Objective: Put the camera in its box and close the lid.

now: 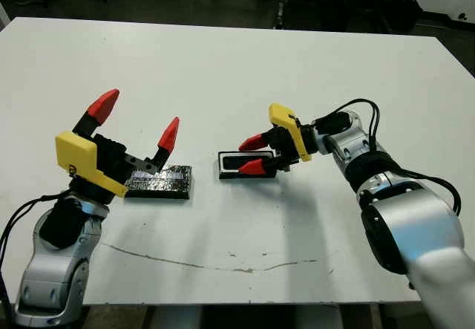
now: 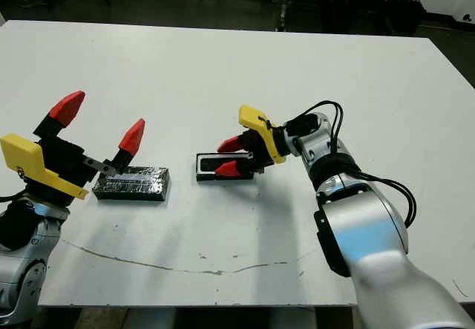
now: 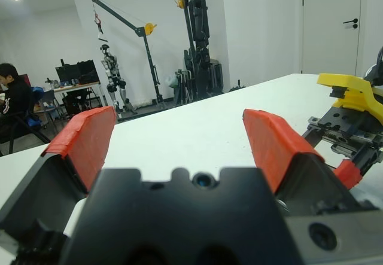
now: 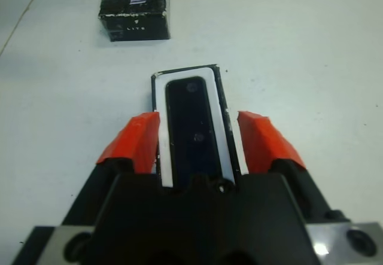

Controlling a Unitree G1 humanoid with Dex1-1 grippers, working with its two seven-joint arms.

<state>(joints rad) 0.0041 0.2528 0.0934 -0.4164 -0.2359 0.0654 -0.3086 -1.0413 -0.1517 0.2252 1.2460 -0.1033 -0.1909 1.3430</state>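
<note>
The camera (image 4: 194, 124) lay inside the box (image 4: 160, 115) near the table (image 1: 223, 69) centre, and the right gripper (image 1: 255, 154) straddled the box, fingers spread on either side. The left gripper (image 1: 136, 122) hovered with fingers wide apart above the lid (image 1: 159, 181), which lay flat to the box's left.

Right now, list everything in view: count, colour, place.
camera: 1, black, lying inside the box.
box: 1, black rim, white lining, mid-table between the right end effector's fingers.
lid: 1, glossy black, on the table to the box's left, under the left end effector.
table: 1, white, with a thin dark line near the front edge.
person: 1, dark top, seated in the background.
left end effector: open, raised.
right end effector: open, straddling the box.
</note>
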